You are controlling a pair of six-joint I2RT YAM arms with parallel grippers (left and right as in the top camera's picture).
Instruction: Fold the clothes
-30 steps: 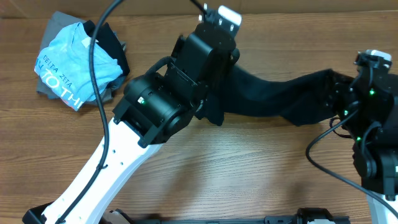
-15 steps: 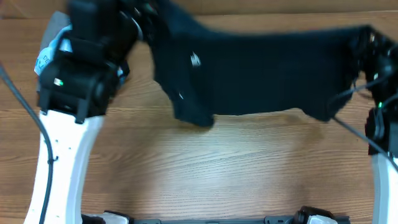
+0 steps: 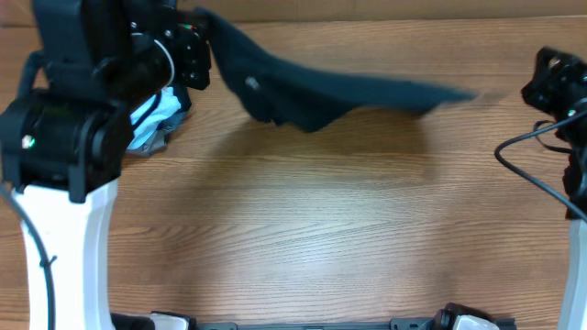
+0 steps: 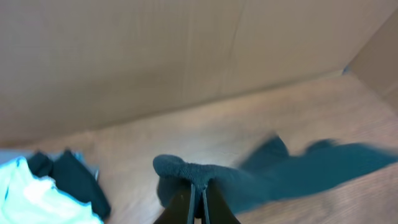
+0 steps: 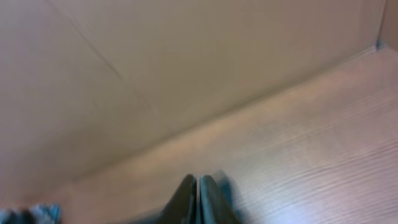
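The clothes, a dark navy T-shirt (image 3: 321, 87), hang in a blurred band from the upper left toward the table's middle. My left gripper (image 3: 200, 37) is shut on one bunched end of the shirt. In the left wrist view the fabric (image 4: 205, 171) wraps over the closed fingertips of the left gripper (image 4: 199, 186), and the rest of the shirt (image 4: 323, 168) trails off to the right. My right gripper (image 3: 553, 84) stands at the far right, apart from the shirt. In the right wrist view the right gripper (image 5: 198, 182) is shut with nothing between its fingers.
A light blue T-shirt (image 3: 151, 115) lies on a grey garment at the left, mostly under my left arm; it also shows as a light blue T-shirt (image 4: 25, 196) beside dark cloth (image 4: 71, 180). A cardboard wall (image 4: 186, 50) closes the back. A black cable (image 3: 523, 179) loops at the right.
The shirt was stretched between both grippers; its right end has come free and now trails from the left gripper alone. The left arm swung left, the right arm drew right.
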